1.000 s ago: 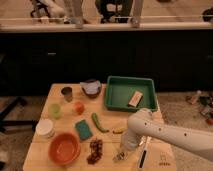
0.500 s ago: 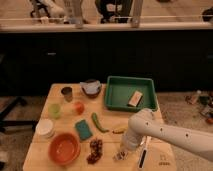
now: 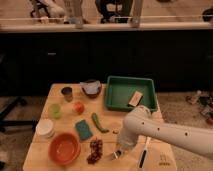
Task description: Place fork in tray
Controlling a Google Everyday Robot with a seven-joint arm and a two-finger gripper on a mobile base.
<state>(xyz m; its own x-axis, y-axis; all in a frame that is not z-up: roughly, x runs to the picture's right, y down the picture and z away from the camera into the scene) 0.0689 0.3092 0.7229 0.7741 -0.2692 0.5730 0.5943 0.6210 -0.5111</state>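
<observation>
The green tray (image 3: 113, 93) stands at the back right of the wooden table, with a tan block (image 3: 135, 98) inside it. My white arm comes in from the right and bends down. My gripper (image 3: 118, 150) is low over the table's front, well in front of the tray. A small silver glint that looks like the fork (image 3: 113, 156) lies at the gripper's tip. I cannot tell whether it is held.
A black-handled dish brush (image 3: 143, 156) lies right of the gripper. Dark grapes (image 3: 94, 150), an orange bowl (image 3: 64, 148), a teal sponge (image 3: 83, 129) and a green pepper (image 3: 99, 122) lie to its left. Cups and bowls stand at the back left.
</observation>
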